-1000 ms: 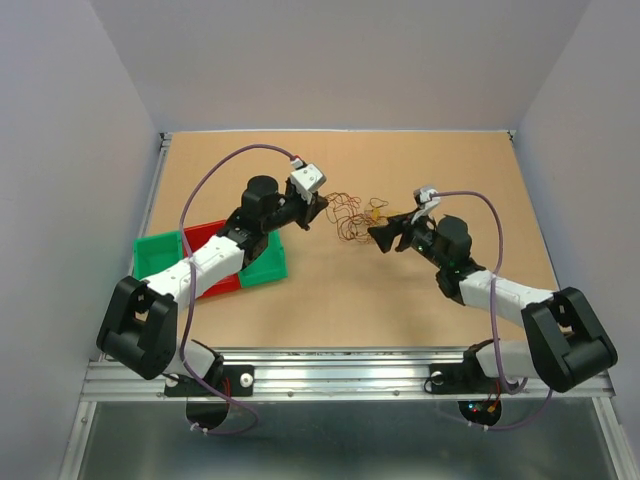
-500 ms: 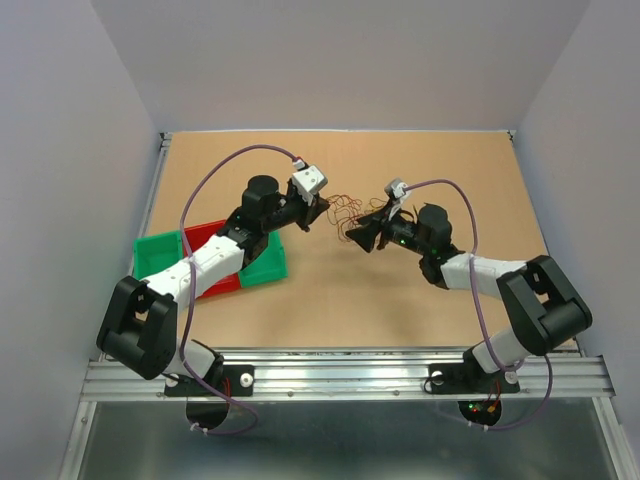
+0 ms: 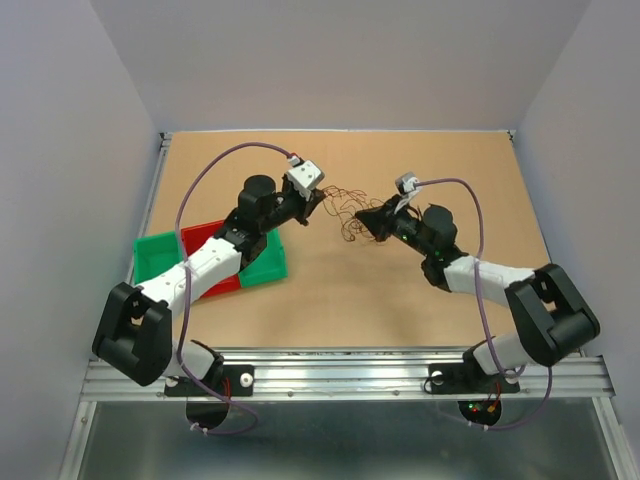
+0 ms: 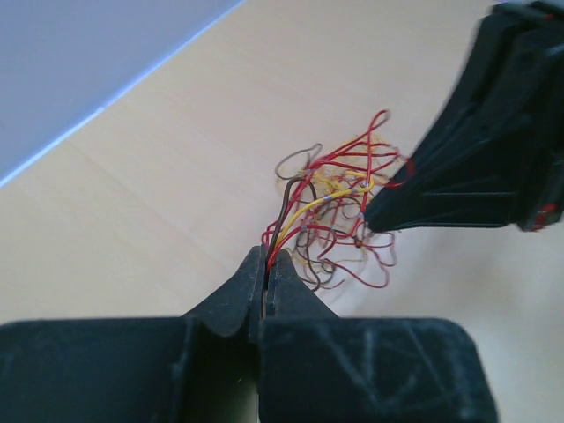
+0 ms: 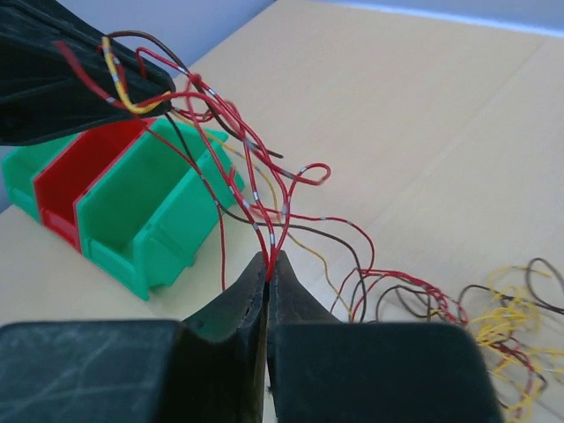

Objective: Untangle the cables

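Note:
The cables [image 3: 345, 208] are a loose tangle of thin red, yellow and brown wires hanging between my two grippers at mid-table. My left gripper [image 3: 311, 214] is shut on red, yellow and brown strands [image 4: 291, 211] at the tangle's left side. My right gripper [image 3: 366, 221] is shut on red strands [image 5: 264, 233] at the right side, its black tip close to the knot in the left wrist view [image 4: 374, 220]. More wires [image 5: 507, 322] trail on the table beside the right gripper.
Green bins [image 3: 262, 266] and a red bin [image 3: 205, 240] sit on the table's left under the left arm, also in the right wrist view [image 5: 132, 207]. Purple arm cables [image 3: 215, 175] arch over both arms. Walls enclose the brown table [image 3: 450, 170].
My right gripper moved left into the tangle and shut on red strands. My left gripper lifted slightly with its strands, still shut.

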`<state>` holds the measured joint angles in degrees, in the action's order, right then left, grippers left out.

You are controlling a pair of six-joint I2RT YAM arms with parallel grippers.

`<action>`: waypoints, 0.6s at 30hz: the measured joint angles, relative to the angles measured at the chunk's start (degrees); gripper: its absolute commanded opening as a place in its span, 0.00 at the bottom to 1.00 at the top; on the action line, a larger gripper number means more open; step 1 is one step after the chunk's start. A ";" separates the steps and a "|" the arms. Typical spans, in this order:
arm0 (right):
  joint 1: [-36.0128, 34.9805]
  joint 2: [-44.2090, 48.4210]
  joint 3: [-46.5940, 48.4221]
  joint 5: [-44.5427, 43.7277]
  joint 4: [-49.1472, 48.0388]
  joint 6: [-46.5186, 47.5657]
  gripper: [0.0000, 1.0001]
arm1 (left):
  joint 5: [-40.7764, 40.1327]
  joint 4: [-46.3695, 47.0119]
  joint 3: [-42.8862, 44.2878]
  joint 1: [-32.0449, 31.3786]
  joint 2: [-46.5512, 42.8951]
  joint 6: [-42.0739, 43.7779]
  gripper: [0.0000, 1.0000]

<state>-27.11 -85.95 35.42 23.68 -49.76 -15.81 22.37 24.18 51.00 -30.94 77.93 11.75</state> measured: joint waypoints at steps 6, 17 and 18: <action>0.00 14.25 -5.33 -8.79 1.27 0.68 0.01 | -15.34 2.03 0.00 -0.50 -0.37 -0.87 0.41; 0.00 39.82 -14.80 -12.92 5.01 0.63 0.00 | -30.86 2.03 0.76 -0.20 5.70 -1.09 0.48; 0.00 40.85 -14.80 -12.96 5.55 0.63 0.01 | -29.77 1.84 0.76 -0.11 5.68 -1.09 0.49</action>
<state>-27.11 -45.10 20.62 10.72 -44.21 -15.18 -7.40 26.02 51.77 -31.05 83.61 10.66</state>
